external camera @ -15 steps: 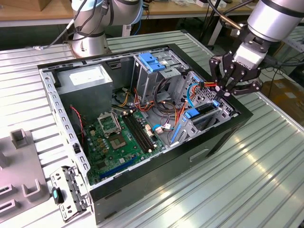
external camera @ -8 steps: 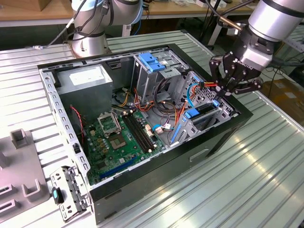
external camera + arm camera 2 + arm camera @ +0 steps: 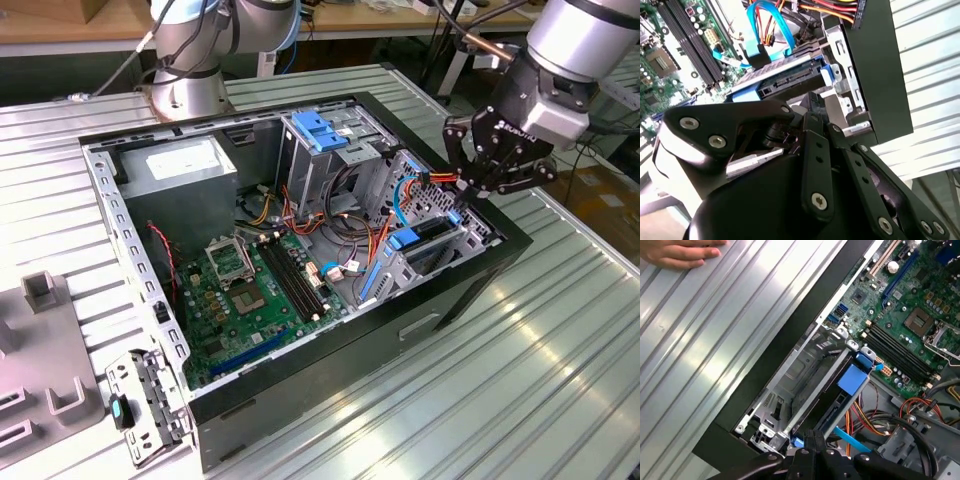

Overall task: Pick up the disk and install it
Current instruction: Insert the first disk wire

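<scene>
1. At the exterior view's left, a loose metal bracket (image 3: 140,405) lies on the ribbed surface (image 3: 500,380), just beside the open case (image 3: 330,350). It plays no part in the work.

2. In the middle of the case lies the motherboard (image 3: 240,300). Nothing there is being handled.

3. Toward the exterior view's right, the disk (image 3: 428,238) already sits in the drive cage (image 3: 470,235) against the case's side wall. Its blue rails run along the slot. The second wrist view shows the disk (image 3: 785,80) standing upright in the bay with its connector end facing up. The first wrist view shows the disk (image 3: 832,407) between the cage's metal sides. I judge the pick-up done and the insertion far along. Whether the disk is fully seated and latched I cannot tell.

4. Furthest right, the arm reaches in from above the case's edge, wrist pointing straight down. The pincer (image 3: 468,190) is at the disk's outer end.

5. In both wrist views the pincer (image 3: 812,102) (image 3: 812,436) looks pressed together, its tips at or just beside the blue end tab (image 3: 827,75). Whether they nip the tab or merely bear on it I cannot tell.

6. In the first wrist view, a person's hand (image 3: 680,252) rests on the surface, well apart from the case.
</scene>
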`<move>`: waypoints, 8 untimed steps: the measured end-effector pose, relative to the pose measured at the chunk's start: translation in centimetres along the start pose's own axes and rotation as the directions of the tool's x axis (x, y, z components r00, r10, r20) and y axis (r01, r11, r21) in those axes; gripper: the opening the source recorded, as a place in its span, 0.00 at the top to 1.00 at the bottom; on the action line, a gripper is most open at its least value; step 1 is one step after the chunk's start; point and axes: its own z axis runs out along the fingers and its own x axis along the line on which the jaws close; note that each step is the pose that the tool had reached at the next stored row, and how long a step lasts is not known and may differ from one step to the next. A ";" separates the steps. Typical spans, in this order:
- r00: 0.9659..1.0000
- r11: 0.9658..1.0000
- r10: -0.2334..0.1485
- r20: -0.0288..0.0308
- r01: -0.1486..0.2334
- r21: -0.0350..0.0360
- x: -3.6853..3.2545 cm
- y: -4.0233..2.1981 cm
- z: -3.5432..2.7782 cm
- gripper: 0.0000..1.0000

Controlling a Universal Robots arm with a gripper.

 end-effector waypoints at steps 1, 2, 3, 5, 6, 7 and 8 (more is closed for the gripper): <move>1.000 1.000 -0.001 0.000 0.001 0.000 0.00 0.00 -0.07 0.89; 1.000 1.000 -0.001 0.000 0.001 0.000 0.00 0.00 -0.06 0.89; 1.000 1.000 -0.002 0.000 0.002 0.000 0.00 0.00 -0.07 0.89; 1.000 1.000 -0.002 -0.001 0.002 0.001 0.00 -0.01 -0.08 0.89; 1.000 1.000 -0.002 -0.004 0.002 0.003 0.00 -0.01 -0.08 0.89; 1.000 1.000 -0.002 -0.006 0.002 0.007 0.00 0.00 -0.08 0.89; 1.000 1.000 -0.003 -0.008 0.003 0.009 0.00 0.00 -0.08 0.89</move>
